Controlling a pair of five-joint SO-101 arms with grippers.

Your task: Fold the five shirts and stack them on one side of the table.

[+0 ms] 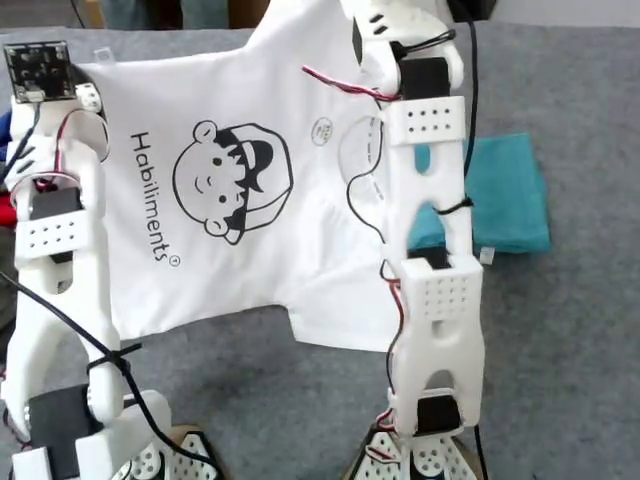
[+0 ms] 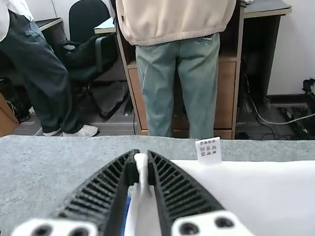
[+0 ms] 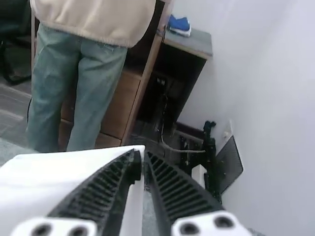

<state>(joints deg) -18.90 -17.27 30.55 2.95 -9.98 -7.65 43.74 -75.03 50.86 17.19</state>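
Observation:
A white shirt [image 1: 230,180] with a cartoon face print lies spread across the grey table [image 1: 560,330], hem toward the left and collar under the right arm. My left gripper [image 1: 85,95] is at the shirt's far left corner. In the left wrist view it [image 2: 140,158] is shut on a fold of the white fabric [image 2: 246,191], near a small care label [image 2: 208,150]. My right gripper [image 1: 370,20] is at the far edge by the upper sleeve. In the right wrist view it [image 3: 142,157] is shut on the shirt's edge [image 3: 49,177]. A folded teal shirt [image 1: 505,195] lies right of the right arm.
A person in jeans [image 2: 179,73] stands just beyond the table's far edge, with a desk and an office chair [image 2: 88,44] behind. Blue and red items [image 1: 6,200] show at the left edge. Bare grey table lies at the front and at the right.

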